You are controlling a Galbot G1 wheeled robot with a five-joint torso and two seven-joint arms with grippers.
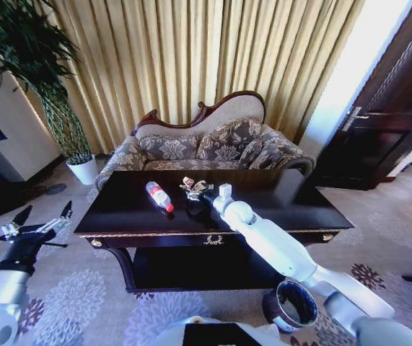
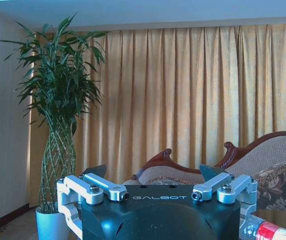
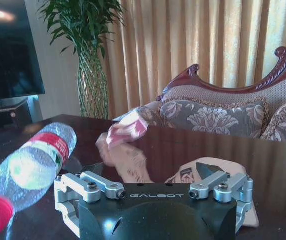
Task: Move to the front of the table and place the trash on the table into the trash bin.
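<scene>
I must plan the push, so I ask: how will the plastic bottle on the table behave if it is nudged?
The bottle lies on its side on the glossy table, so it would probably roll or slide. It looks empty and clear, so likely light, and may dent when squeezed. The right gripper is open beside it.

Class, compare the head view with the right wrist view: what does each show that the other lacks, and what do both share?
Head view alone: the trash bin on the carpet by the robot's base, the left gripper held off the table's left end with jaws open, the white plant pot and the door.

Right wrist view alone: the name GALBOT on the gripper.

Both: the table, the bottle, the crumpled wrapper, the right gripper open at the wrapper, the sofa and curtains.
</scene>
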